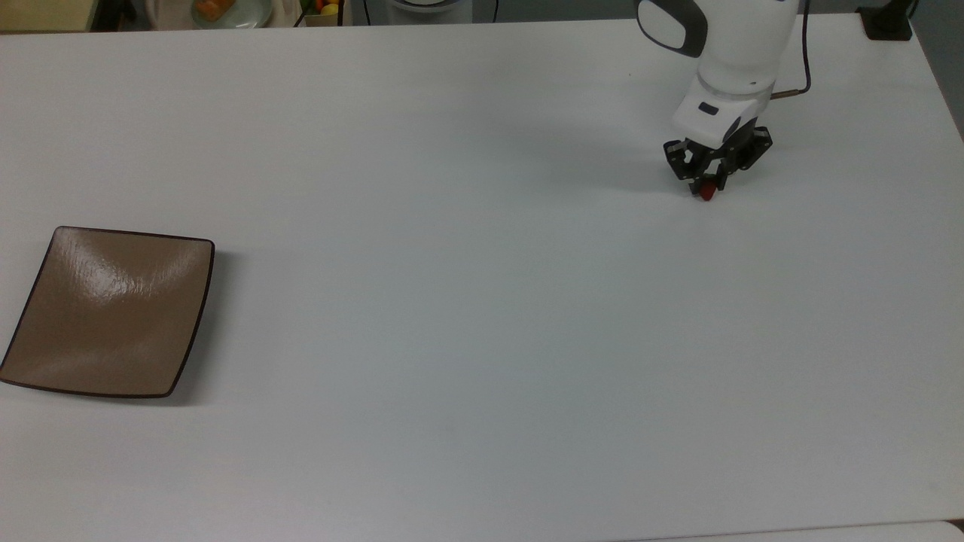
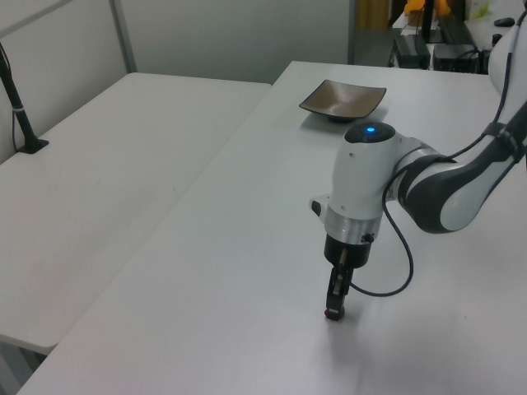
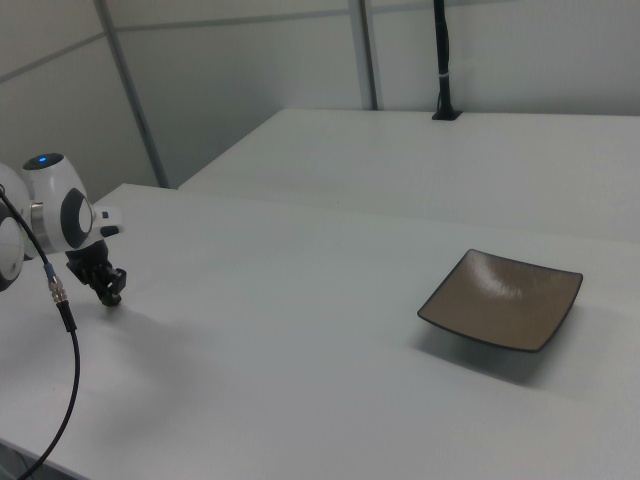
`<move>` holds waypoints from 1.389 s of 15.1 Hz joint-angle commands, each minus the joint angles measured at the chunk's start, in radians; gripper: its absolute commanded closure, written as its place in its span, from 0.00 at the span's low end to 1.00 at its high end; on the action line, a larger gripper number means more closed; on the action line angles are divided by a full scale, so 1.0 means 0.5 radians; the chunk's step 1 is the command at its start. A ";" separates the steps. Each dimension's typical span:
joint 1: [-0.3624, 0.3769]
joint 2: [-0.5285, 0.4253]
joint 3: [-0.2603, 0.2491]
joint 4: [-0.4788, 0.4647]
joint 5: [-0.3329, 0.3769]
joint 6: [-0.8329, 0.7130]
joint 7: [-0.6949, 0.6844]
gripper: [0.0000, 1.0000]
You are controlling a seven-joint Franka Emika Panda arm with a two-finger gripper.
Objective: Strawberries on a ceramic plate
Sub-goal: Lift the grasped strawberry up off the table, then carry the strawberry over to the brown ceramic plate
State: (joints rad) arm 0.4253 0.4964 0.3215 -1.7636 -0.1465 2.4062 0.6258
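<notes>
In the top view, the gripper (image 1: 708,188) points down at the white table (image 1: 452,316) near the top view's right, its 2 black fingers closed on the strawberry (image 1: 707,193), of which a small dark-red tip shows just below the fingertips. The strawberry sits at or just above the tabletop; contact cannot be settled from here. The ceramic plate (image 1: 105,312), glossy tan-brown and square with a thin dark rim, lies flat at the top view's far left edge, well apart from the gripper and with nothing on it. Past the table's far edge, at the top view's upper left, a round pale plate (image 1: 226,11) carries orange food.

In the left view, the arm (image 2: 445,185) reaches in from the left view's right, a blue light lit on its white wrist housing. The gripper (image 2: 333,306) hangs vertically with its fingers seen edge-on, and a speck of red, the strawberry (image 2: 333,313), shows at their tips close to the table (image 2: 247,247). The ceramic plate (image 2: 342,100) rests far off towards the table's other end.

In the right view, the gripper (image 3: 111,293) is at the right view's left, low over the table (image 3: 300,340), with a black cable (image 3: 62,330) hanging beside it. The ceramic plate (image 3: 501,298) lies at the right view's right, well apart.
</notes>
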 commanded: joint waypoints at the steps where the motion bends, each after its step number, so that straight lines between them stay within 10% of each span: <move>1: -0.031 -0.051 -0.002 0.008 -0.041 -0.017 0.034 0.85; 12: -0.231 -0.563 -0.035 0.021 0.014 -0.731 -0.135 0.86; 21: -0.271 -0.885 -0.412 0.171 0.366 -1.287 -0.815 0.86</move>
State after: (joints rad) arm 0.2913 0.1058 0.1714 -1.6797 -0.0018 1.8073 0.3165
